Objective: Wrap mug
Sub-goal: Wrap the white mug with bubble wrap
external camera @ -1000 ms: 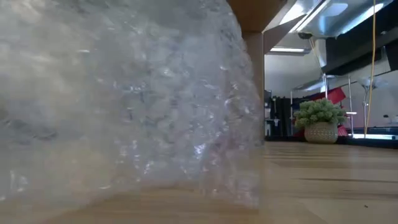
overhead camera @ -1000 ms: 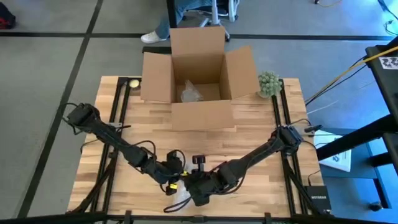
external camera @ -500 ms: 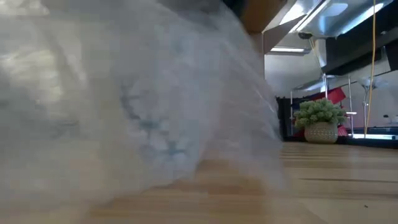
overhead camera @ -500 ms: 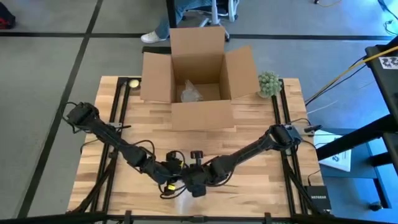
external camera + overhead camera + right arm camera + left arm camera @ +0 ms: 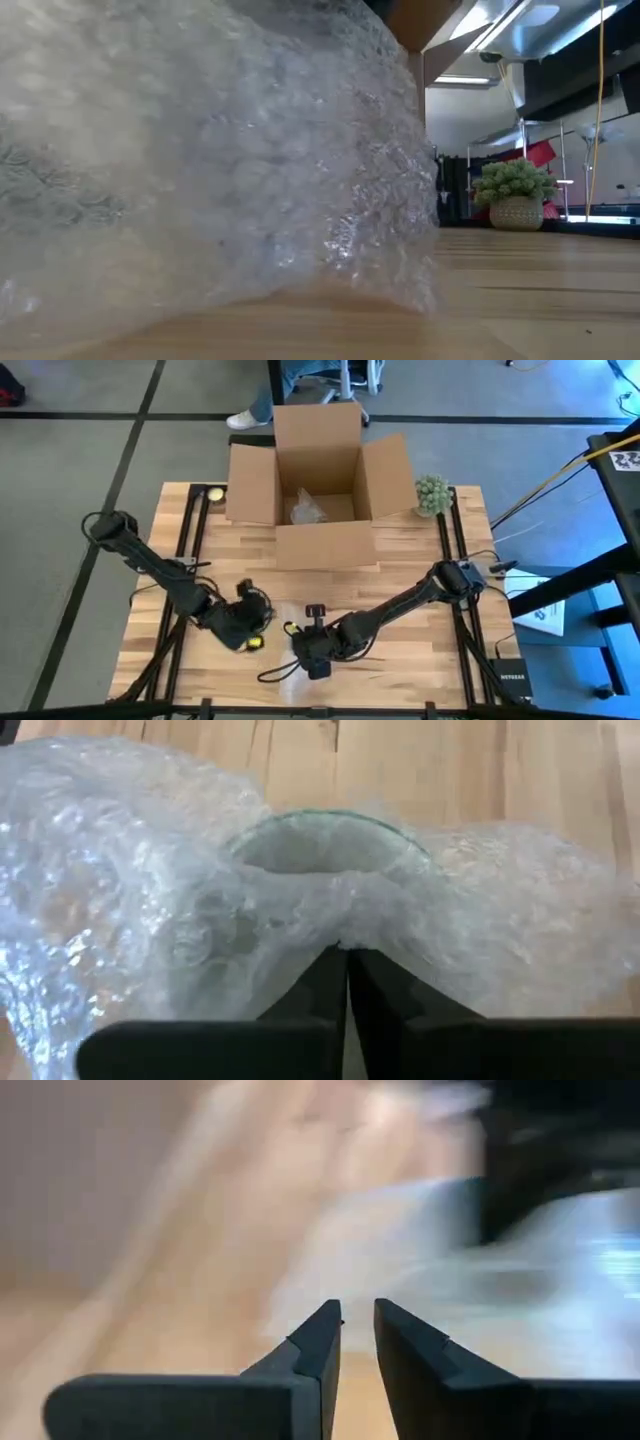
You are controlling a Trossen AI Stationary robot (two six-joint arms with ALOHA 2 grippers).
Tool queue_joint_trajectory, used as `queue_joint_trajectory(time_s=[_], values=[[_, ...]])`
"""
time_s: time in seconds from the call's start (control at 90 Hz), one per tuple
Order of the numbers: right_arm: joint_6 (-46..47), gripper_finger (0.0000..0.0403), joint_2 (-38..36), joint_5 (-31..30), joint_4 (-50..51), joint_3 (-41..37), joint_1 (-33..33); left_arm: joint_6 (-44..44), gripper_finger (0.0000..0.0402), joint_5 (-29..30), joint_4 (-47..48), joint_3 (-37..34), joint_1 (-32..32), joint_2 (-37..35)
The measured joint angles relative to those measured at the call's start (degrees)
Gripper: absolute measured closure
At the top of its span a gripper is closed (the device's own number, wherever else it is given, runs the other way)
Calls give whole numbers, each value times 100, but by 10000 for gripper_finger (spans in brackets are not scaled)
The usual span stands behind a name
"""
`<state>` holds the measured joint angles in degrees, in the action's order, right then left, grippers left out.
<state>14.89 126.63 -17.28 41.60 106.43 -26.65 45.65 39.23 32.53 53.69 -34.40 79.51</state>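
- High view: the right gripper [image 5: 312,657] was found low at the near edge of the table [image 5: 420,575], pressed into the bubble wrap [image 5: 285,672], which spread just under and to the front and back of it. The left gripper [image 5: 248,632] was held just beside it, apart from the wrap. A cardboard box [image 5: 318,480] stood well ahead of both, flaps open, with a potted plant [image 5: 432,495] next to it.
- Low view: the frame was almost filled by bubble wrap [image 5: 200,160] resting on the table [image 5: 530,290]; no gripper could be made out. The plant [image 5: 516,195] was seen far behind.
- Left wrist view: the left gripper [image 5: 358,1342] was recorded with its fingers nearly together, a narrow slit between them, nothing held. Pale wrap was blurred ahead of it.
- Right wrist view: the right gripper [image 5: 347,982] was recorded pinching a fold of bubble wrap [image 5: 120,890], fingers pressed together on it. Directly ahead of the fingertips the glass mug [image 5: 325,845] was seen mouth-on, its rim showing through the film, wrap bunched on both sides of it.
- Judgement: the step in hand appeared to be drawing the sheet over the mug. The pinch would be best kept firm and the fold carried across the rim rather than dragged, since the mug could be rolled. The free edge would need to be caught by the left gripper.
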Motion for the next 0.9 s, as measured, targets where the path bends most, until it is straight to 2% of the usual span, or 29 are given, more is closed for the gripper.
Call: queue_joint_trajectory(time_s=[0.067, 0.133, 0.311, 0.433, 0.678, 0.9], values=[[0, 402, 0, 2, 1, 0, 0, 190, 353, -28, -187, -171, 171, 158], [-10, 402, 0, 0, -1, 0, 0, 122, 353, -236, -784, -373, 344, 379], [-17, 402, 0, 0, -10, 0, 0, -760, 353, -1319, -2442, -517, 635, 928], [-18, 402, 0, 8, -1, -2, 0, -1205, 353, -1520, -3299, -517, 558, 909], [-19, 402, 0, 31, -4, -2, -1, -1487, 353, -1463, -3619, -515, 82, 677], [-21, 402, 2, -4, -74, -2, 0, -1328, 353, -1443, -3761, -541, -165, 1048]])
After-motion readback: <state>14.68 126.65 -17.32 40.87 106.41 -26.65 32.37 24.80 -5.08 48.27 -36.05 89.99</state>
